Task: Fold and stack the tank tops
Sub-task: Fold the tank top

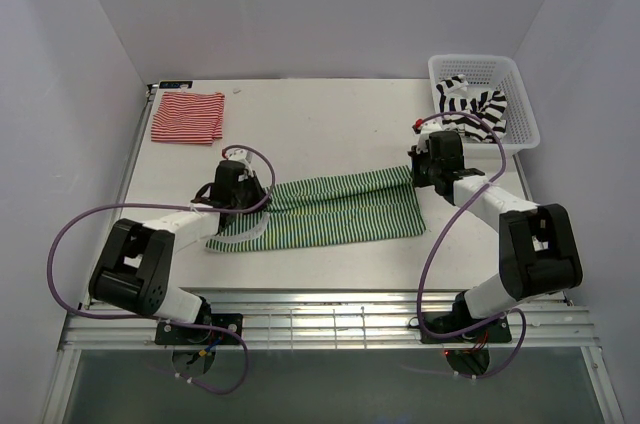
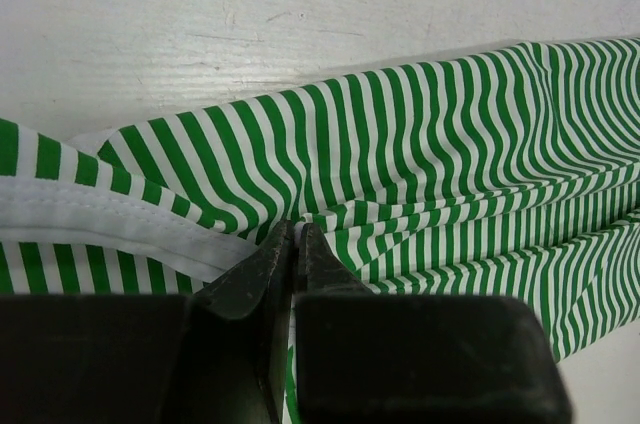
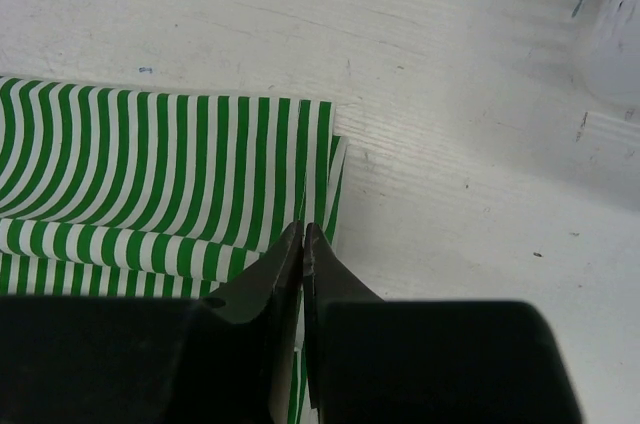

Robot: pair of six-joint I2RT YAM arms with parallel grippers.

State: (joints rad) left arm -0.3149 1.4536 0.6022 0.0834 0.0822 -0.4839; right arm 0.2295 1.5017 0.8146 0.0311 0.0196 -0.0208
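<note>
The green-and-white tank top [image 1: 340,209] lies stretched out as a long folded band across the middle of the table. My left gripper [image 1: 250,202] is shut on its left end, near the white hem [image 2: 90,214], with the fingertips [image 2: 283,244] pinching cloth. At the band's far right corner my right gripper [image 1: 418,176] is shut on the edge of the green-and-white top [image 3: 150,164]. The red-and-white tank top [image 1: 187,116] lies folded at the back left. The black-and-white tank top [image 1: 468,96] sits crumpled in the basket.
The white lattice basket [image 1: 523,114] stands at the back right, just behind my right arm. Side walls close in the table on the left and right. A metal rail [image 1: 330,316] runs along the near edge between the arm bases.
</note>
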